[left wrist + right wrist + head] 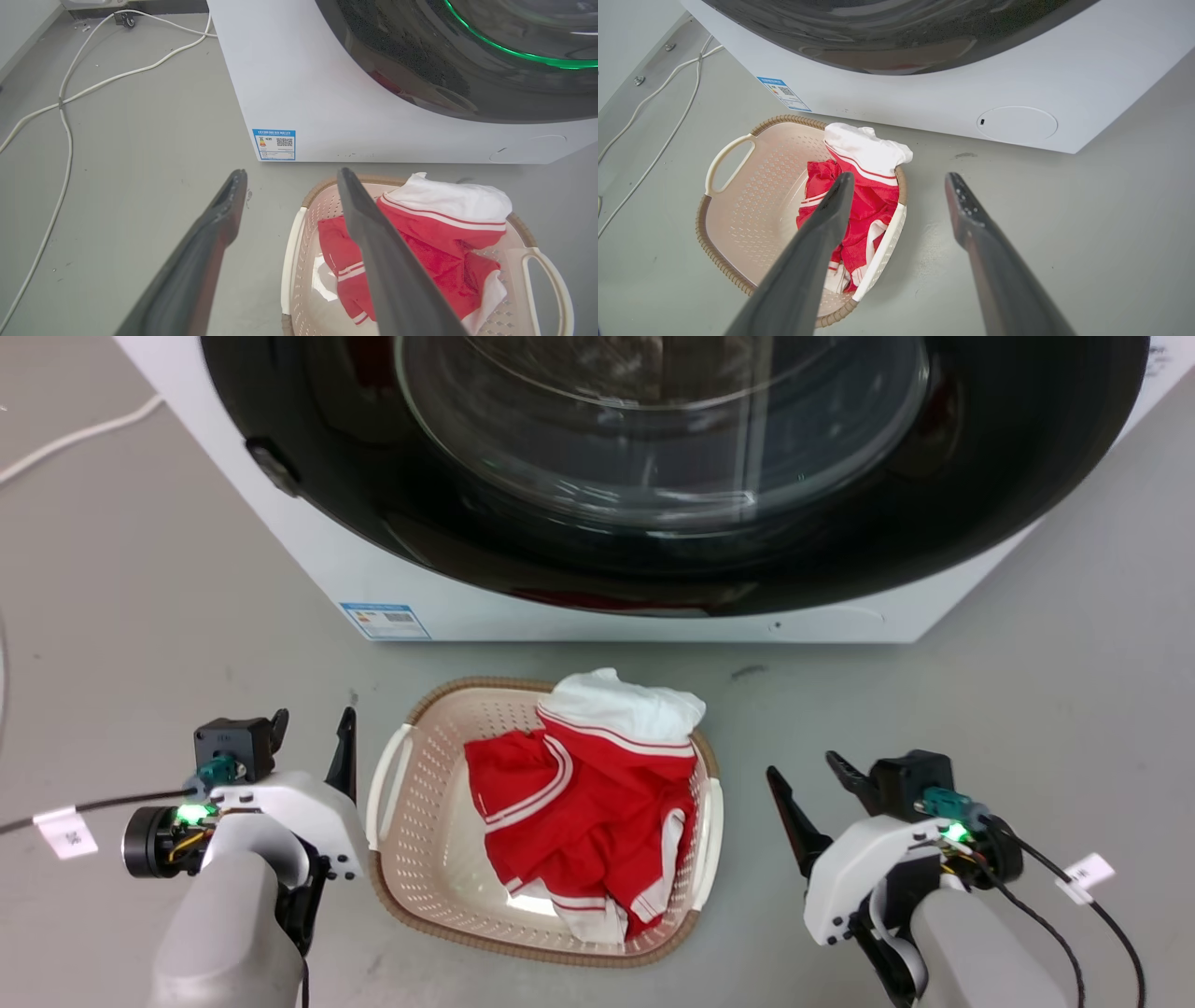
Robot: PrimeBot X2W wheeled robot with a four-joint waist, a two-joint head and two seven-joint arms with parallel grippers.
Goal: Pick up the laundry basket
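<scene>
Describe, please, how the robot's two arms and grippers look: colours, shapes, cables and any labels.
Each arm has a pale grey forearm and a white rounded wrist shell. The left gripper and right gripper each carry two long, dark, tapering fingers. A black box with a teal connector sits on each wrist, beside a green light. A black cable with a white tag runs from each wrist.

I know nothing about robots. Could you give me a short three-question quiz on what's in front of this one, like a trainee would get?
1. True or false: the left gripper is shut on the laundry basket.
2. What lies in the basket? A) red and white clothing B) blue towels C) nothing
3. Fill in: the basket stands on the floor in front of a white ____.
Key: 1 false, it is open beside the basket; 2 A; 3 washer.
</scene>
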